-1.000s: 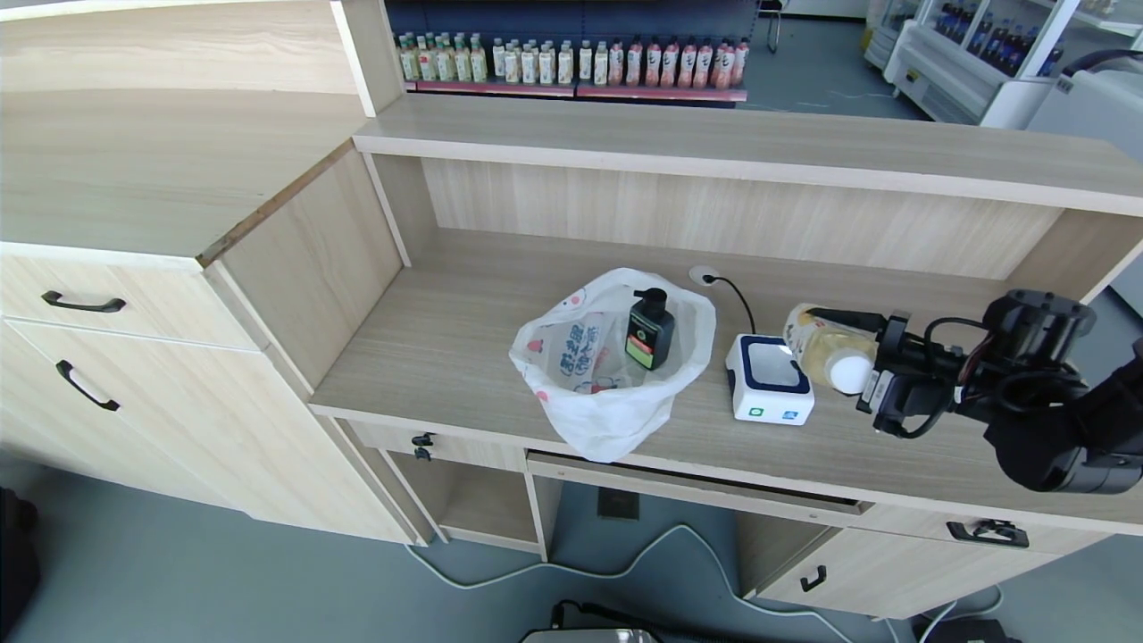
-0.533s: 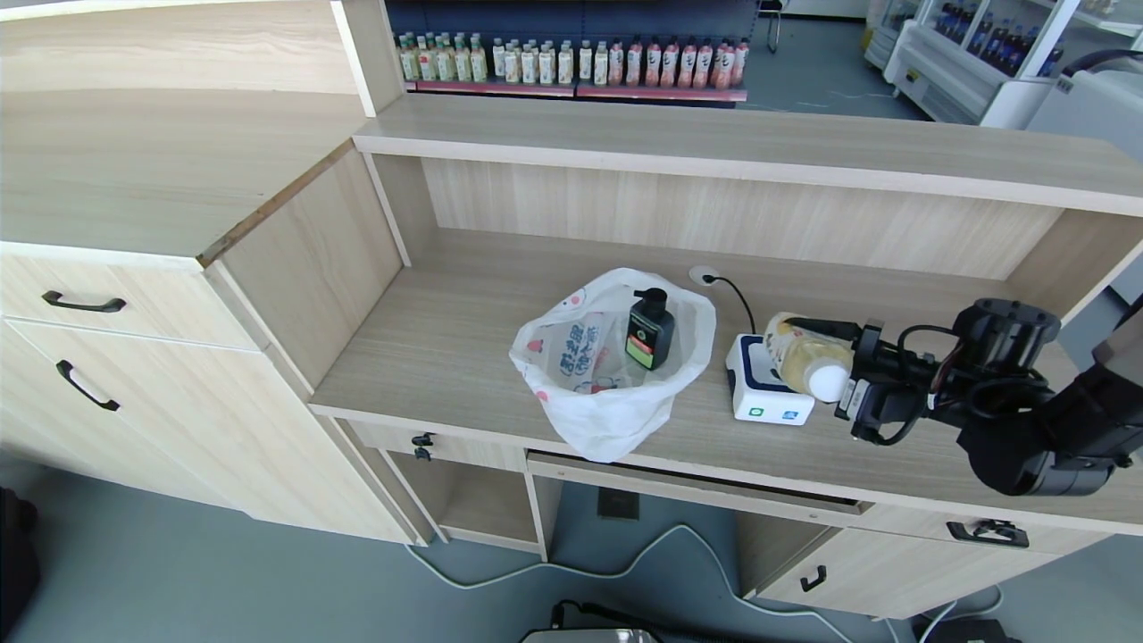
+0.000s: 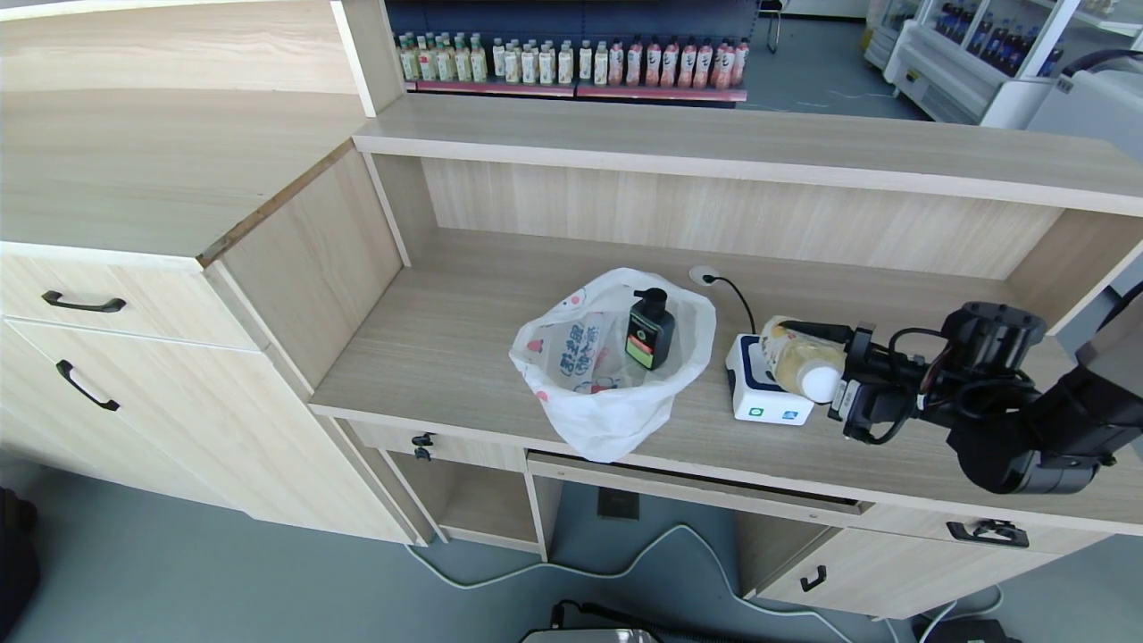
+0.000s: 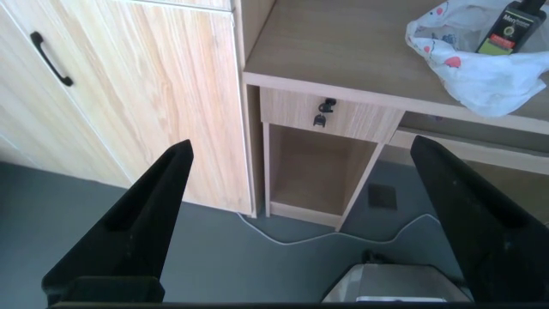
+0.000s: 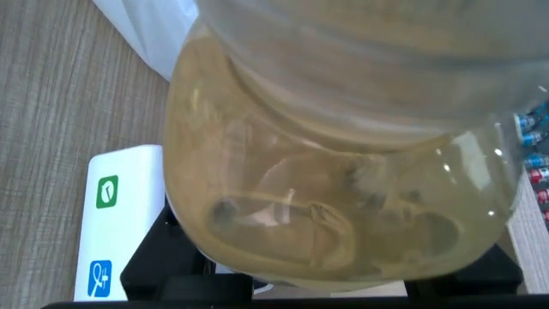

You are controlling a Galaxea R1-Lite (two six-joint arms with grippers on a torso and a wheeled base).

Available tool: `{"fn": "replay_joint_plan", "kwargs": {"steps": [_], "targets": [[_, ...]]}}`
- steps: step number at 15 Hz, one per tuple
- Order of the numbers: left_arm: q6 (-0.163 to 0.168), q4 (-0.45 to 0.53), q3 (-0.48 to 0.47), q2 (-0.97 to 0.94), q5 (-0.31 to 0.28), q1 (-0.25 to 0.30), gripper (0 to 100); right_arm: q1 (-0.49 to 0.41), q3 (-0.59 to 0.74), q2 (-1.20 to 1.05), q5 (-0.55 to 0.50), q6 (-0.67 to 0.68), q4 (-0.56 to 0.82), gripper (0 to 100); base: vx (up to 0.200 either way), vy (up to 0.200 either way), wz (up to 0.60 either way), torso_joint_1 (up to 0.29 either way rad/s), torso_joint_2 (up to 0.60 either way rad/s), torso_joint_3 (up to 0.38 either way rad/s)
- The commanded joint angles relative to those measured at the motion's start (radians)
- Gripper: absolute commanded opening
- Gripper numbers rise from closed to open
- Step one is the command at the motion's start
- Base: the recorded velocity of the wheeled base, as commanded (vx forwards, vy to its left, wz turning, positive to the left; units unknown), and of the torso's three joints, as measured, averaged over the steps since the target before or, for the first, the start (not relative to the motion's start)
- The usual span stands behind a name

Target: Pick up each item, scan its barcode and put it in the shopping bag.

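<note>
Bottle (image 3: 797, 359) now farther left over scanner (image 3: 757, 404), tight between right jaws.

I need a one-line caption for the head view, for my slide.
Right gripper holds a drink bottle over the barcode scanner, beside the shopping bag.

Bottles (image 3: 571, 62) line what seems a store shelf (image 3: 625, 91).
</note>
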Motion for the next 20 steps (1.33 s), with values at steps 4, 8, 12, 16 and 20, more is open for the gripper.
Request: {"fn": "replay_joint_plan", "kwargs": {"steps": [4, 8, 12, 16, 20], "targets": [[-0.002, 0.000, 0.000, 0.000, 0.000, 0.000, 100, 0.008, -0.053, 0.016, 0.000, 0.058, -0.001, 0, 0.000, 0.000, 0.00, 0.000, 0.00, 0.000], [0.000, 0.000, 0.000, 0.000, 0.000, 0.000, 100, 0.008, -0.071, 0.029, -0.001, 0.058, 0.004, 0, 0.000, 0.000, 0.00, 0.000, 0.00, 0.000], [-0.002, 0.000, 0.000, 0.000, 0.000, 0.000, 100, 0.008, -0.080, 0.042, -0.004, 0.058, 0.004, 0, 0.000, 0.000, 0.00, 0.000, 0.00, 0.000], [0.000, 0.000, 0.000, 0.000, 0.000, 0.000, 100, 0.011, -0.108, 0.058, -0.004, 0.058, 0.005, 0, 0.000, 0.000, 0.00, 0.000, 0.00, 0.000], [0.000, 0.000, 0.000, 0.000, 0.000, 0.000, 100, 0.012, -0.111, 0.064, -0.004, 0.060, 0.005, 0, 0.000, 0.000, 0.00, 0.000, 0.00, 0.000]]}}
